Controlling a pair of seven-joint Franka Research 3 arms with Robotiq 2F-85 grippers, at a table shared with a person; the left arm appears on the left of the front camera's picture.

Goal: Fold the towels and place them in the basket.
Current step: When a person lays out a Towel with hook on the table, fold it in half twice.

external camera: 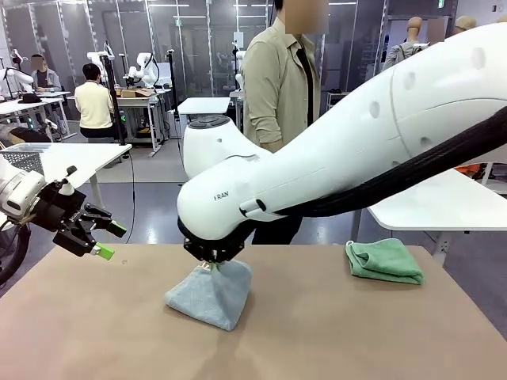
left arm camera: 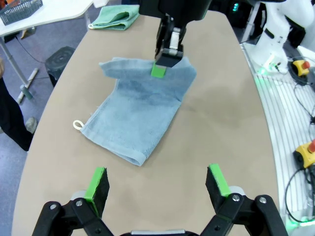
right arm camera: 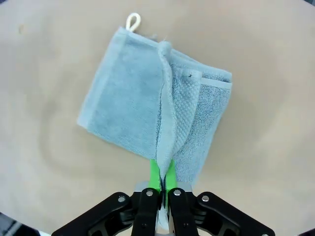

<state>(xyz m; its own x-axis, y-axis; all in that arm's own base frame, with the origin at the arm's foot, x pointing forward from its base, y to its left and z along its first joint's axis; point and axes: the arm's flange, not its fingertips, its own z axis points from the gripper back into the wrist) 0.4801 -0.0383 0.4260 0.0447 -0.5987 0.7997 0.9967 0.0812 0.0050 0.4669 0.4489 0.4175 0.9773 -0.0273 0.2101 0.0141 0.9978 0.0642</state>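
Right under our right pincer (right arm camera: 161, 178), whose pads are pressed together on a raised edge of the pale blue towel (left arm camera: 138, 115), the cloth trails away along the tabletop (left arm camera: 206, 147) toward our spread, empty left pincer (left arm camera: 157, 189), the farther arm.

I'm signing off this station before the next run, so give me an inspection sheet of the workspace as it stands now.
Surface: brown table, bare apart from two towels.
Job's things: pale blue towel, loop at one corner, partly lifted, its lower end on the table; mint green towel folded near the far right edge; a basket on a neighbouring white table.
Clutter: nothing seen.
Grippers: right gripper shut on the pale blue towel's edge; left gripper open, holding nothing, above the table.
Cables: black hose along the right arm; cables on the floor.
Surroundings: a person at the far side.
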